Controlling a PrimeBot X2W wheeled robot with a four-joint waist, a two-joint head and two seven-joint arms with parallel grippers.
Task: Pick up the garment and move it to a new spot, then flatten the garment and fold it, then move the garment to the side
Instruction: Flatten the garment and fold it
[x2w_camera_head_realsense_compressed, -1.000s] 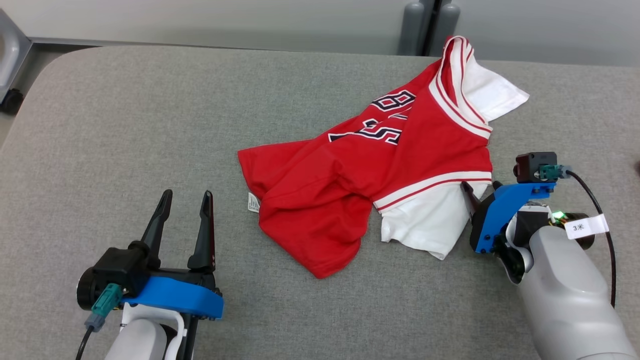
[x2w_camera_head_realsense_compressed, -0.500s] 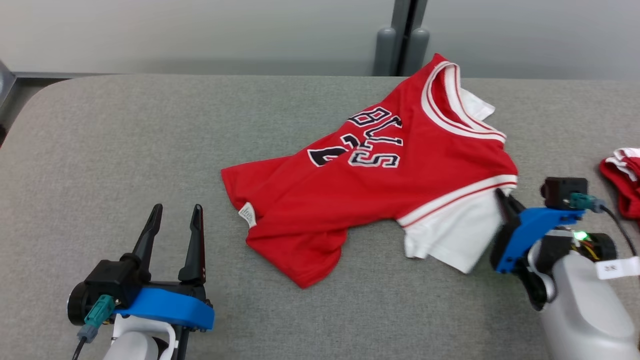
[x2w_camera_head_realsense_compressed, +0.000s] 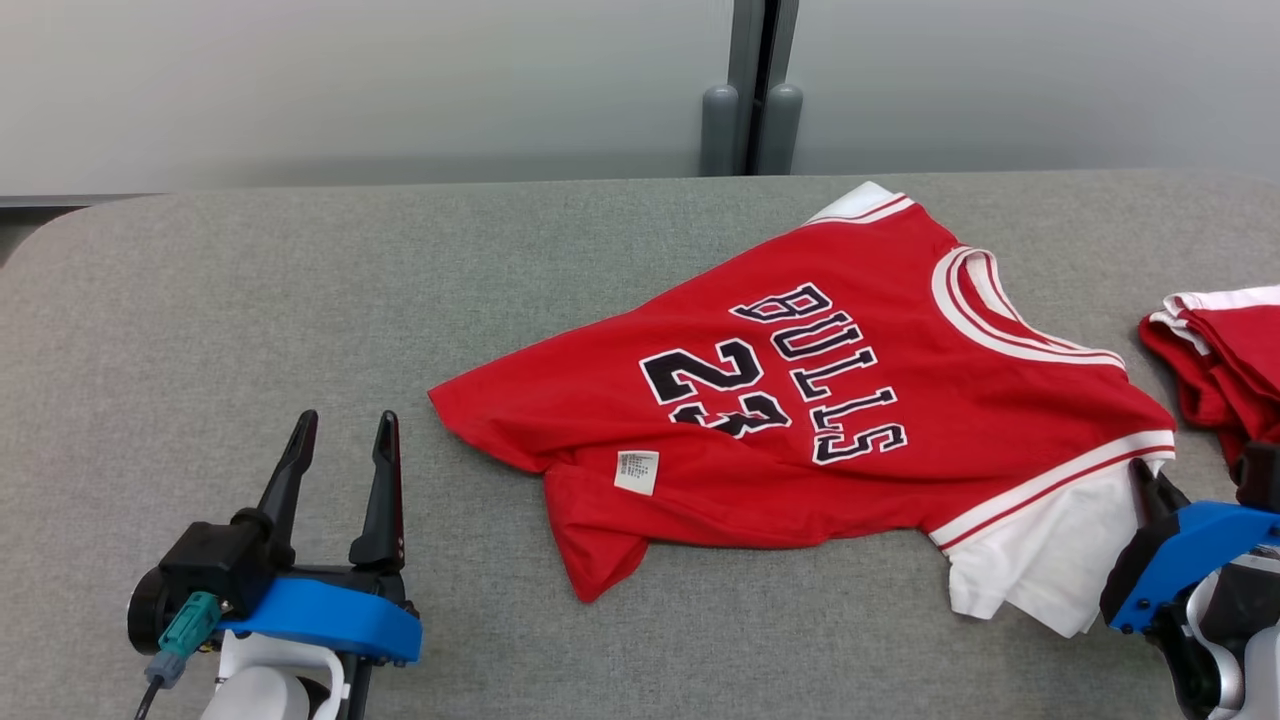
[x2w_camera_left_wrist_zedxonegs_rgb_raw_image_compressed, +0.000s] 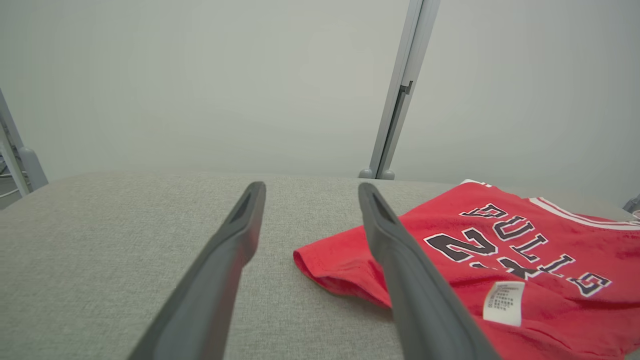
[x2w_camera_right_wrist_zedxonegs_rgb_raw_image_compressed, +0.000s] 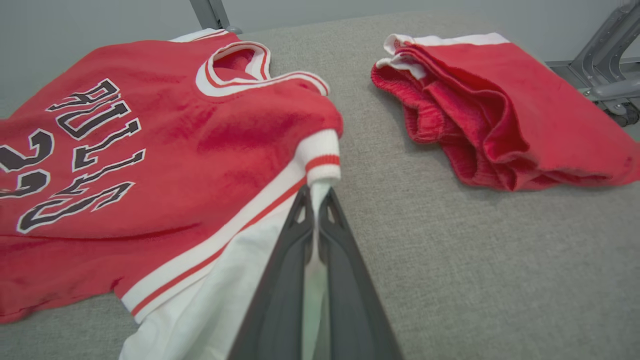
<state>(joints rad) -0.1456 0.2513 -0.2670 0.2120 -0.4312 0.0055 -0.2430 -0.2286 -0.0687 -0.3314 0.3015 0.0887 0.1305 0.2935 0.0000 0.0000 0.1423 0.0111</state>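
A red jersey (x2w_camera_head_realsense_compressed: 800, 420) is lying lettering-up across the centre and right of the frame, on a grey fabric-covered counter (x2w_camera_head_realsense_compressed: 250, 300). At the lower right edge, the right tool (x2w_camera_head_realsense_compressed: 1142, 472) is pinching the edge of the jersey's white sleeve (x2w_camera_head_realsense_compressed: 1040, 560) between closed fingers (the right wrist view is showing white cloth sandwiched between them). At the lower left, the left tool (x2w_camera_head_realsense_compressed: 345, 425) is resting with its fingers spread apart, gripping nothing, near the jersey's hem corner but not touching it.

The step in hand is looking like dragging and spreading the jersey. To do it well, the right tool should be pulling low and steadily along the counter, away from the bunched hem, so the thin pinch is not slipping. The left tool could be pinning the opposite corner.

The jersey is showing black lettering reading "BULLS" and "23", white-and-red trim at the neckline (x2w_camera_head_realsense_compressed: 985, 310) and armhole, and a small white label (x2w_camera_head_realsense_compressed: 637, 472). Its lower left part is tucking under and wrinkling. A folded red garment (x2w_camera_head_realsense_compressed: 1220, 350) is sitting at the far right, near the jersey but apart from it.
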